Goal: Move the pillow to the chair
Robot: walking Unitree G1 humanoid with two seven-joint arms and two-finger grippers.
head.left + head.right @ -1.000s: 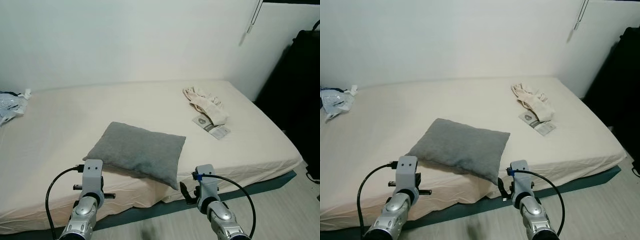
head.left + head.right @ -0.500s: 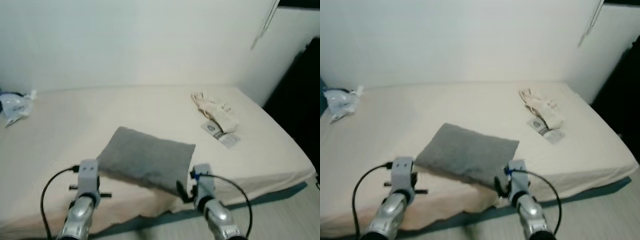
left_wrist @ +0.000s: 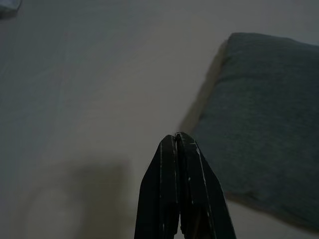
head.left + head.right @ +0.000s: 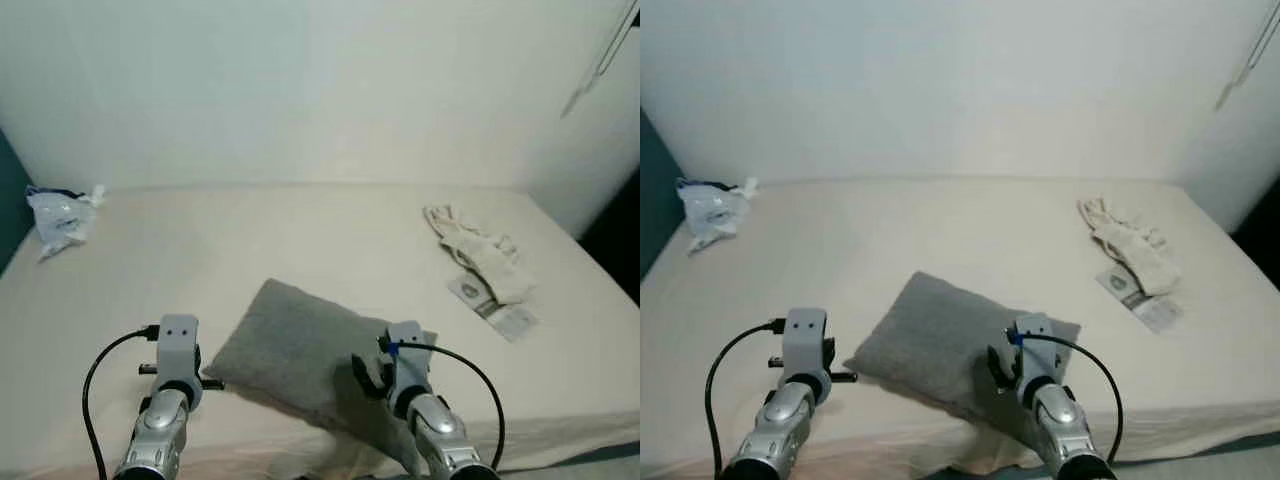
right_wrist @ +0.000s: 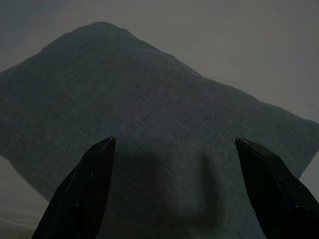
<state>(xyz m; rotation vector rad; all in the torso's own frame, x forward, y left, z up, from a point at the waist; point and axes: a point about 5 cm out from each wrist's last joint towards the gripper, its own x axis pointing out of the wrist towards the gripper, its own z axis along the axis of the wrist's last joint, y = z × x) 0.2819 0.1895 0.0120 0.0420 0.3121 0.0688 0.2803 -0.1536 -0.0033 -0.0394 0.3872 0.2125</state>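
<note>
1. The grey pillow (image 4: 310, 355) lies flat on the bed (image 4: 250, 240), near its front edge, kinda in the middle.
2. Right tool (image 5: 174, 149) hovers right over the pillow, fingers spread wide, gripping nothing.
3. Left tool (image 3: 178, 142) is pinched closed and empty, over the sheet just beside the pillow's left edge.
4. Crumpled beige cloth (image 4: 475, 245) sits off to the right, a plastic bag (image 4: 60, 215) far left.

A grey pillow (image 4: 305, 360) lies on a cream bed (image 4: 250, 240) against a white wall (image 4: 300, 90). 2 silver arms reach toward it: the left gripper (image 4: 175, 365) beside its left edge, the right gripper (image 4: 385, 370) above its right part. A crumpled plastic bag (image 4: 62, 212) sits far left, pale cloths (image 4: 478, 252) far right
</note>
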